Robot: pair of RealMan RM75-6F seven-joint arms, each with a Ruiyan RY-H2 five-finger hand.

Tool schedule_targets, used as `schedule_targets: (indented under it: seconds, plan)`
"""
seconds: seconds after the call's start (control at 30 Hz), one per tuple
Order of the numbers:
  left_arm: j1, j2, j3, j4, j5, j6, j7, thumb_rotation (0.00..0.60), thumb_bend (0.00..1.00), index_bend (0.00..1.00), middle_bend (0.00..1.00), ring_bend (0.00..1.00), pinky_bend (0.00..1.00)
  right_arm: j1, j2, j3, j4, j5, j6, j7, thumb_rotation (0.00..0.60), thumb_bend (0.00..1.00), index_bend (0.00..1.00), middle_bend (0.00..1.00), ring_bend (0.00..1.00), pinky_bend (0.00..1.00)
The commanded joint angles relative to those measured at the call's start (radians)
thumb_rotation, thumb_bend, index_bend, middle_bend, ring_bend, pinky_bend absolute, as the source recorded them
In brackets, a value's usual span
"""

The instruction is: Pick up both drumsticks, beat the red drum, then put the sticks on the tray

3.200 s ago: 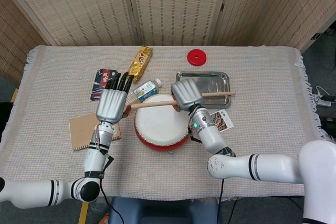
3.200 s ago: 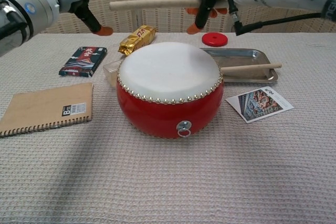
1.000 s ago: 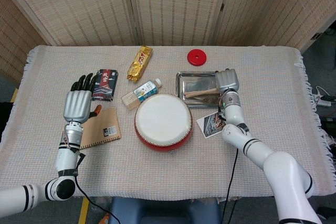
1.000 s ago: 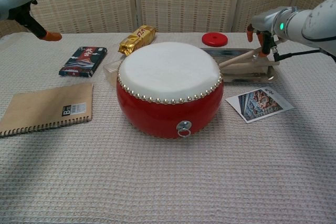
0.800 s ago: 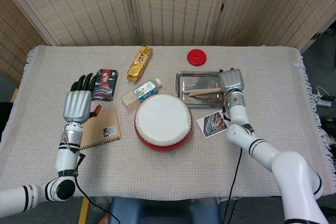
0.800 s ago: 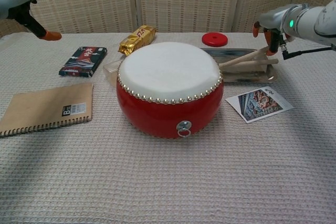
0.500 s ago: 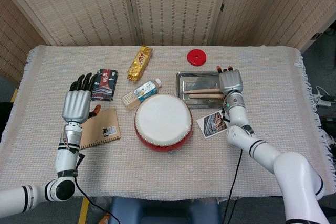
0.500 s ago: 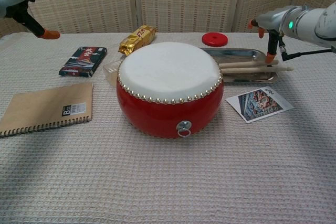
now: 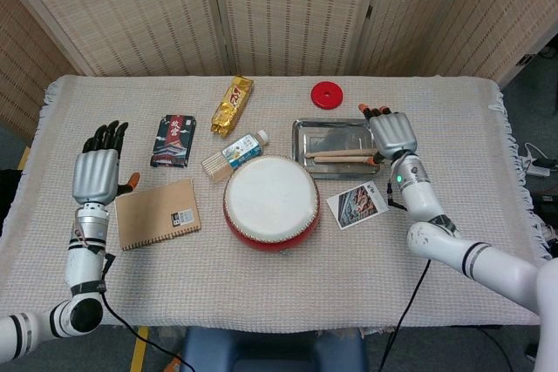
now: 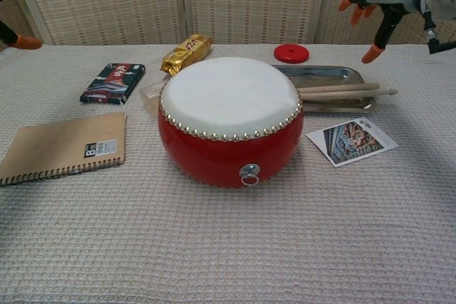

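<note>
Two drumsticks [image 9: 342,157] lie side by side on the tray [image 9: 323,129], right of the red drum [image 9: 269,200]; in chest view their tips stick out past the tray's right edge. Judging from that, the last step looks done: both sticks set down, nothing left in either hand. Whether the drum got beaten can't be told from these frames. Probably only pulling the arms clear is left

Right hand [image 9: 391,134] hovers just right of the tray, fingers spread and extended, holding nothing. In chest view it sits well above the sticks, orange fingertips [image 10: 372,53] apart, no contact with sticks or tray visible

Left hand [image 9: 95,175] is far out at the table's left side, raised, fingers straight and apart, empty, near the notebook [image 9: 158,213] but not touching it as far as I can see; chest view catches only a bit of it at the top left corner

Other stuff untouched: black packet [image 9: 173,139], gold wrapper [image 9: 233,104], small bottle [image 9: 243,149], red disc [image 9: 326,93], photo card [image 9: 357,204]
</note>
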Motion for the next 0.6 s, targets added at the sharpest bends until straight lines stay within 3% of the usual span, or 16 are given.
schedule_targets:
  seconds: [0.03, 0.3, 0.6]
  plan:
    - [0.043, 0.040, 0.011, -0.014, 0.014, 0.003, -0.047, 0.600, 0.32, 0.00, 0.00, 0.00, 0.15, -0.186, 0.200, -0.004, -0.238, -0.240, 0.178, 0.198, 0.600, 0.04, 0.11, 0.20, 0.16, 0.37]
    - [0.162, 0.077, 0.086, -0.003, 0.121, 0.092, -0.134, 0.600, 0.32, 0.00, 0.00, 0.00, 0.15, -0.428, 0.318, -0.106, -0.341, -0.553, 0.417, 0.453, 0.600, 0.04, 0.04, 0.20, 0.07, 0.33]
    - [0.327, 0.089, 0.207, -0.048, 0.302, 0.252, -0.208, 0.600, 0.32, 0.00, 0.00, 0.00, 0.14, -0.612, 0.311, -0.225, -0.304, -0.783, 0.622, 0.613, 0.600, 0.04, 0.00, 0.10, 0.00, 0.17]
